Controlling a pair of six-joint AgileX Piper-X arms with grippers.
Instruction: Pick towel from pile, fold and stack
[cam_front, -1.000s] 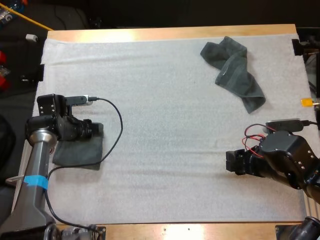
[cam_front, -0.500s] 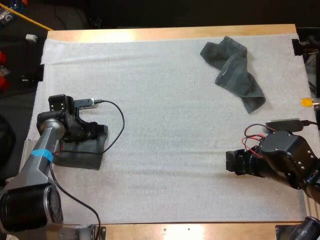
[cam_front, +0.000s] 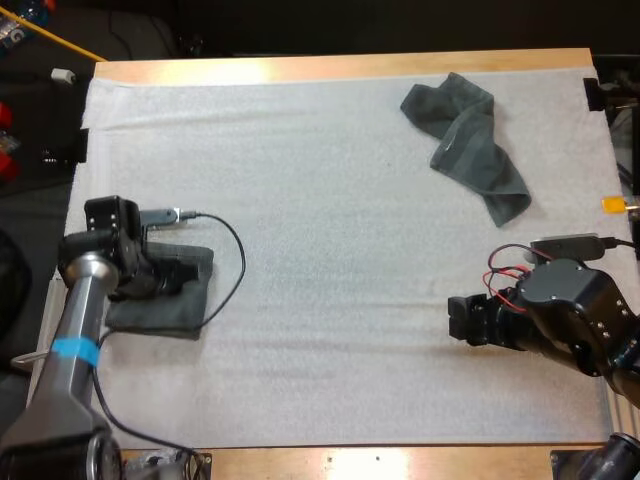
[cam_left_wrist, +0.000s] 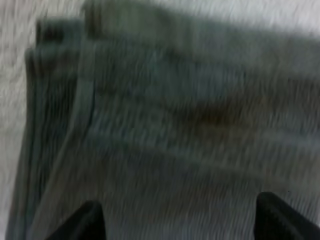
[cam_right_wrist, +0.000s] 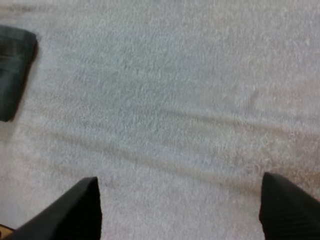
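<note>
My left claw (cam_left_wrist: 177, 227), fingers apart, hangs over the folded towel (cam_left_wrist: 175, 115) on the white mat (cam_left_wrist: 12, 75).

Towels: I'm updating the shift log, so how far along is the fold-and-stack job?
Done: one folded towel lies flat at the left edge of the mat. In hand: nothing; the left hand hovers open over that folded towel, and the right hand is open above bare mat. Left: the crumpled towel at the far right is not yet picked, folded or stacked.
</note>
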